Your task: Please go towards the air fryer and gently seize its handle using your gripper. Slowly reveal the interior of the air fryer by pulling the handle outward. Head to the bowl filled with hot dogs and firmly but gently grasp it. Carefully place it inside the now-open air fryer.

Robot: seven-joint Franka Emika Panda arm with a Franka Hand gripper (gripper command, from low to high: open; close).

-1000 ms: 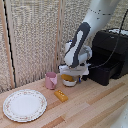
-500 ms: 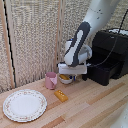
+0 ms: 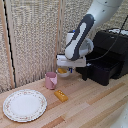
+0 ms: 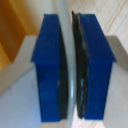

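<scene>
The air fryer (image 3: 107,55) sits at the back of the table (image 3: 95,107), on the exterior view's right, and its drawer looks pulled out so food can go in. The arm (image 3: 82,37) bends down just beside it. The plate (image 3: 24,105) lies well apart. The cup (image 3: 50,80) stands near the orange block (image 3: 61,95). The bowl (image 3: 63,71) hangs above the table because the fingers (image 4: 92,65) pinch its thin rim tight, ready to carry it to the drawer.
</scene>
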